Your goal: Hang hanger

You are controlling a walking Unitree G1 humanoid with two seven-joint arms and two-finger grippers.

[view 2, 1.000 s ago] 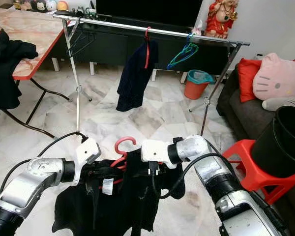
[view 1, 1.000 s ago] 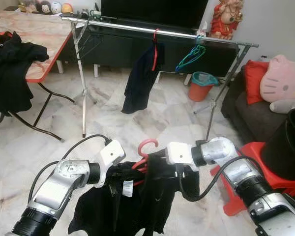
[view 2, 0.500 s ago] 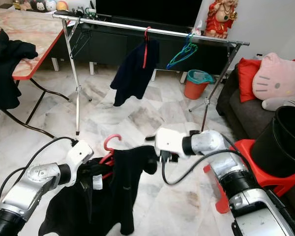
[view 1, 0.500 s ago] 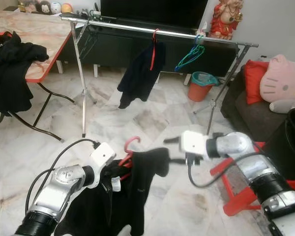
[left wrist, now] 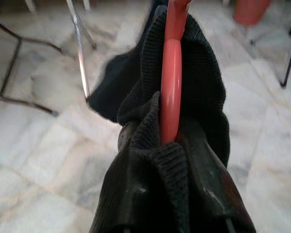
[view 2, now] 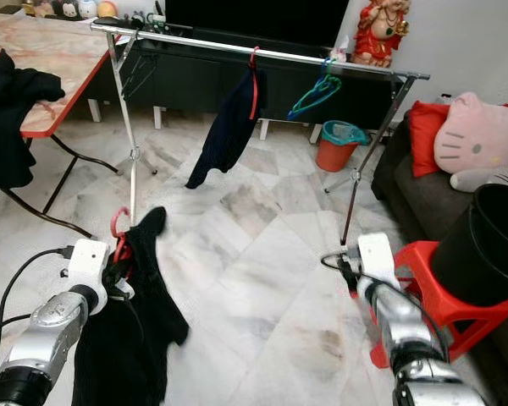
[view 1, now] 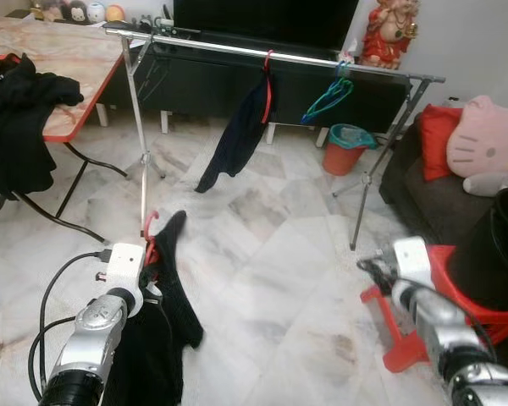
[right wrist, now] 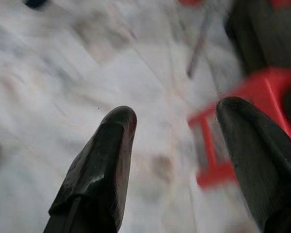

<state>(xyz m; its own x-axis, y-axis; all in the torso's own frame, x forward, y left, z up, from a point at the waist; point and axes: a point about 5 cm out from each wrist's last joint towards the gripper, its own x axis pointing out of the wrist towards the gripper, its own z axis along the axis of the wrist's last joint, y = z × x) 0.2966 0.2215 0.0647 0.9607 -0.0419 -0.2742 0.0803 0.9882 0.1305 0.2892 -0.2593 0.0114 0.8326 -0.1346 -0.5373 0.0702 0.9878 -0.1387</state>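
Note:
A red hanger (left wrist: 170, 87) carries a black garment (view 1: 165, 313) that droops toward the floor. My left gripper (view 1: 150, 259) is shut on the hanger's neck through the cloth, low at the left, close to the near leg of the clothes rack. The hanger's hook (view 2: 118, 222) sticks up above the gripper. The rack's metal rail (view 1: 237, 46) runs across the back, well above and beyond the held hanger. My right gripper (right wrist: 177, 111) is open with nothing between its fingers, low at the right beside the red stool (view 1: 411, 334).
On the rail hang a dark garment on a red hanger (view 1: 237, 135) and several empty green and blue hangers (view 1: 328, 97). A folding table (view 1: 76, 59) with black clothes (view 1: 21, 110) stands left. A black bin (view 1: 491, 254), sofa and orange bucket (view 1: 349, 148) are right.
My right gripper let go of the garment and drew back to the right. My left arm swung left with the hanger, and the garment now hangs down from it.

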